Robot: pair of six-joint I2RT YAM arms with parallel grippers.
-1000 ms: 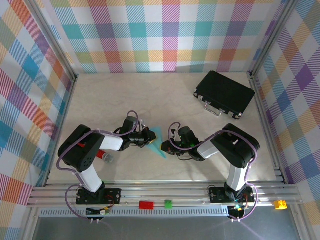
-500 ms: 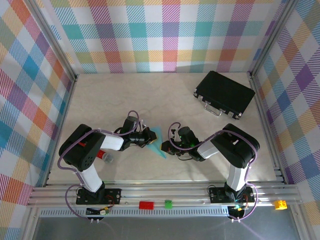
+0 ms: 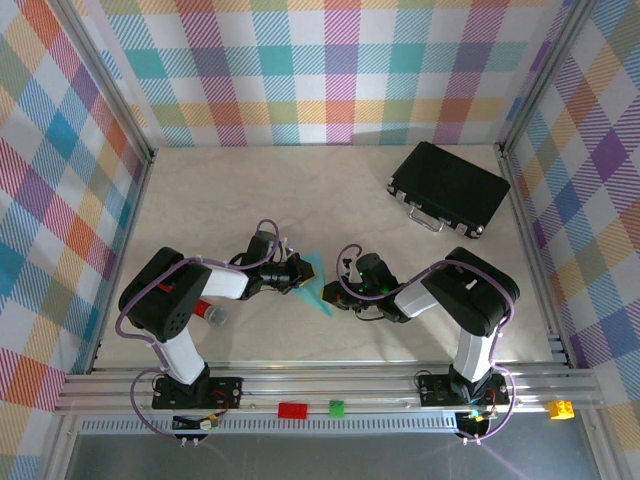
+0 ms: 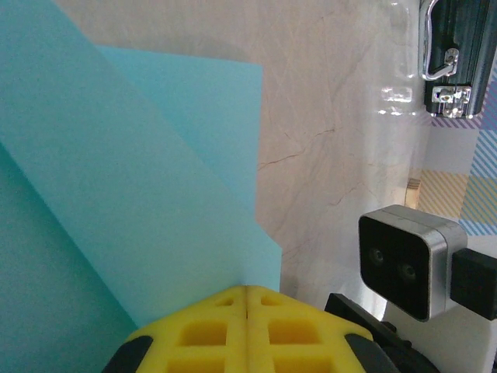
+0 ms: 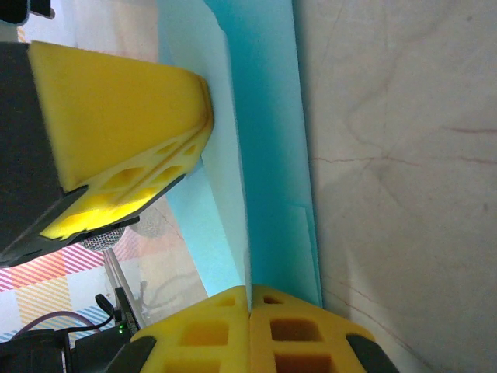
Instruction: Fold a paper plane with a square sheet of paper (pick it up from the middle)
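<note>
Black case (image 3: pixel 449 187) far right on marble table (image 3: pixel 250 190), red block (image 3: pixel 293 409), green block (image 3: pixel 336 407) near front

A pale marbled counter (image 3: pixel 300 190) is enclosed on three sides by multicoloured plaid walls (image 3: pixel 340 70) and edged by aluminium rails (image 3: pixel 330 385).

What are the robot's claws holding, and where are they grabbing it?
Both are shut on the folded blue paper: the left claw pinches its left edge, the right claw pinches its right edge near the pointed tip.
</note>
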